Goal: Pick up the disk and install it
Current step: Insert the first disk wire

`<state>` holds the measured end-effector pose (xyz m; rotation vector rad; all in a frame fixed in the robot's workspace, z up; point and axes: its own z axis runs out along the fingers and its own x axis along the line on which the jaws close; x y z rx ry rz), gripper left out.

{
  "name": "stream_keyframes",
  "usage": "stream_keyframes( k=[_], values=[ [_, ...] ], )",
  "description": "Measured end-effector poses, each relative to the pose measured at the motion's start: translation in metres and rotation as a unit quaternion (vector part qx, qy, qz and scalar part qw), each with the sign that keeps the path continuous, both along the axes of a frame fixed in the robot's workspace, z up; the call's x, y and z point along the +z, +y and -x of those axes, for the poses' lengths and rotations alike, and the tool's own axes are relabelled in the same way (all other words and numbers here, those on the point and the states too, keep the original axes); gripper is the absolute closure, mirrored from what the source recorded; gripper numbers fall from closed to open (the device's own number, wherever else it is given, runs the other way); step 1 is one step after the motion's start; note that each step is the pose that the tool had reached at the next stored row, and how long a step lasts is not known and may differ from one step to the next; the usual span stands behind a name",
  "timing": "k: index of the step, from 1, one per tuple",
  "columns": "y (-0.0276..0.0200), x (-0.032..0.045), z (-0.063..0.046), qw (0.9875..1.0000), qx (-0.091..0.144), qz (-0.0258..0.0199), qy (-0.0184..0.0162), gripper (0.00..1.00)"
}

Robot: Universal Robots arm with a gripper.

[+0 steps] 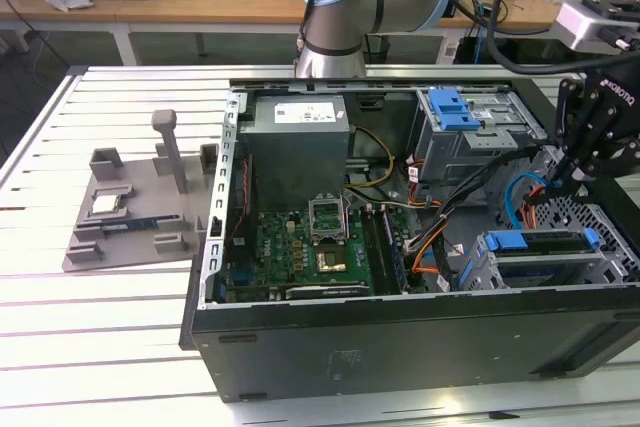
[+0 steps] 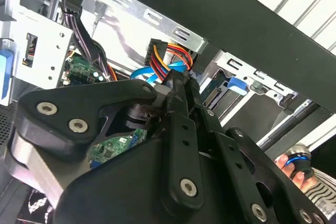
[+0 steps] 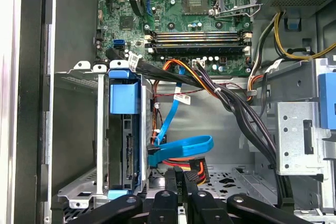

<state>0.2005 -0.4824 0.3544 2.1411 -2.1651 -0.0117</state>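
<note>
The disk (image 1: pixel 537 243), silver in a blue plastic bracket, sits in the lower metal drive cage at the open computer case's corner on the exterior view's right. In the first wrist view the disk (image 3: pixel 127 150) stands on edge in that cage, its blue bracket tab on top. My gripper (image 1: pixel 556 185) hangs inside the case just beyond the cage, apart from the disk. In both wrist views the black fingers lie together with nothing between them; the gripper (image 3: pixel 182 171) (image 2: pixel 178 81) points at a red and yellow power connector (image 3: pixel 195 163) beside a looped blue data cable (image 3: pixel 184 144).
The motherboard (image 1: pixel 305 247) covers the left part of the case floor, with the power supply (image 1: pixel 298 142) behind it. An upper drive cage with a blue latch (image 1: pixel 450 107) stands at the back. Black cable bundles (image 3: pixel 236 106) cross near the gripper. A grey fixture (image 1: pixel 130 217) lies on the slatted table.
</note>
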Motion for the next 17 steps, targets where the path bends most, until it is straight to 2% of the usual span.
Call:
stream_keyframes(
  k=[10, 13, 17],
  values=[
    [-0.0022, -0.0061, 0.006, 1.0000, 0.000, 0.0000, 0.0000, 0.83],
    [-0.0076, -0.0074, 0.007, 1.0000, 0.000, 0.0000, 0.0000, 0.83],
    [-0.0195, -0.0091, 0.007, 1.0000, 0.000, 0.0007, 0.0000, 0.83]
  ],
)
